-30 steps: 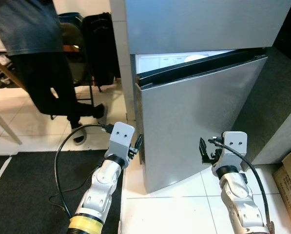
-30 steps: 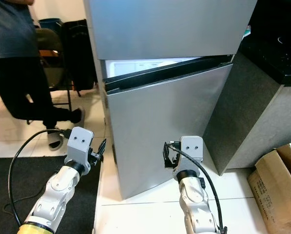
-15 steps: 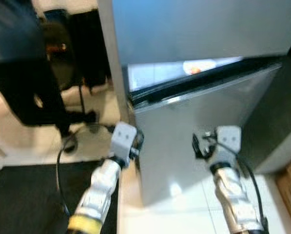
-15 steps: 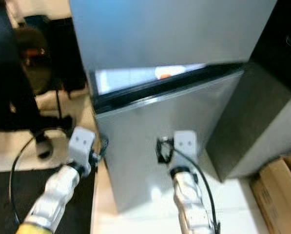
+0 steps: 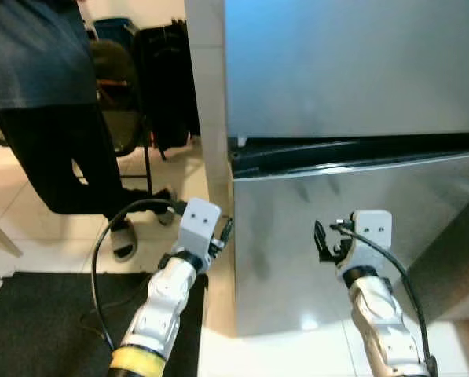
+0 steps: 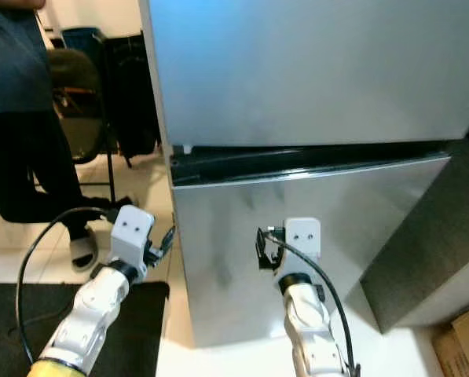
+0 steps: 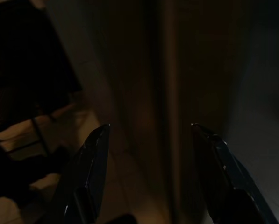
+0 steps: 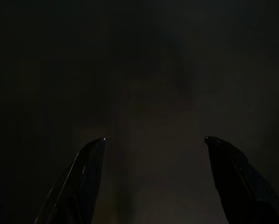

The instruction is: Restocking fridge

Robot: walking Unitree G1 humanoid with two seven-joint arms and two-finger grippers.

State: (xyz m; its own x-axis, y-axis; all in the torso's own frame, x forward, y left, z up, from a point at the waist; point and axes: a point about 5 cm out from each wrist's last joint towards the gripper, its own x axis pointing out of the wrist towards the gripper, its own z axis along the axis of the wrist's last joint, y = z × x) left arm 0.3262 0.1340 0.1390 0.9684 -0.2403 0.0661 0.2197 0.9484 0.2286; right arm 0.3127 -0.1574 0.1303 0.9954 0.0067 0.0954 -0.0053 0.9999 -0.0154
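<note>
The silver fridge stands right in front of me, its upper door (image 5: pixel 352 63) shut. A dark seam runs above the lower door (image 5: pixel 360 220), which sits nearly flush with it. My right gripper (image 5: pixel 321 239) is open, pointing at the lower door's front at close range; the right wrist view is very dark, with the right gripper (image 8: pixel 155 138) showing both fingers spread. My left gripper (image 5: pixel 225 231) is open beside the fridge's left edge; in the left wrist view the left gripper (image 7: pixel 149 126) frames that edge. Neither holds anything.
A person in dark trousers (image 5: pixel 61 149) stands at the left beside a chair (image 5: pixel 120 94) and a black bag (image 5: pixel 167 78). A black mat (image 5: pixel 38 322) covers the floor under my left arm. A cardboard box (image 6: pixel 463 353) sits at the lower right.
The lower fridge door, ajar with the lit inside showing a second ago, has swung nearly flush. My view has shifted closer and turned. Both grippers stay open.
</note>
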